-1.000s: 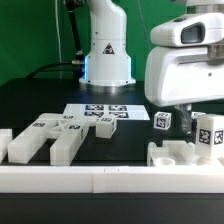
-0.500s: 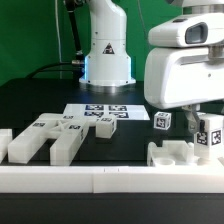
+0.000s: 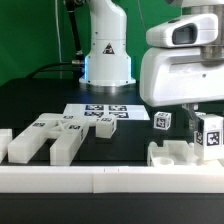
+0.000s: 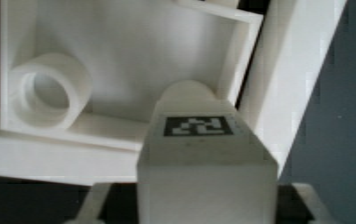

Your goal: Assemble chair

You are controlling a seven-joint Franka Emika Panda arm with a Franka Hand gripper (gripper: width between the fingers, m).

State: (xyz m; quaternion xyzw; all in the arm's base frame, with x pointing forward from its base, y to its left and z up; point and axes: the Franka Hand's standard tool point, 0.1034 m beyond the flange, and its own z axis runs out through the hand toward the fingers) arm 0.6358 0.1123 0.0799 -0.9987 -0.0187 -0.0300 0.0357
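Though its fingertips are mostly hidden by the part between them, the pincer (image 3: pixel 205 118) reads as pinching a tagged bar (image 3: pixel 210 138), with the jaws drawn in on either side. The bar is upright and cut off by the frame edge on the exterior view's right.

Wrist view: the bar (image 4: pixel 201 150) fills the middle with its tag facing the camera. Its near end is blurred and the finger edges barely show beside it. Can't tell whether the bar touches the worktop (image 3: pixel 35 105). Its base is in front of a notched block's wall, at the block's corner, just below the pincer.

A small tagged cube (image 3: pixel 162 122) sits just beside the pincer, toward the exterior view's left, apart from the bar. A slab group (image 3: pixel 45 138) with tags lies well apart from the pincer on that same side. The pieces overlap, so the count is unclear. The marker board (image 3: pixel 100 113) lies flat on the worktop, between the slab group and the robot base (image 3: pixel 105 50). The border rail (image 3: pixel 100 180) runs across the front, nearer the camera than the pincer, and hides the parts' lower edges.

Wrist view, beyond the bar: a framed part (image 4: pixel 130 55) with raised walls has a round ring (image 4: pixel 47 90) inside its recess. Hole or boss, can't tell. A long white strip (image 4: pixel 308 60) runs alongside it, identity unclear.
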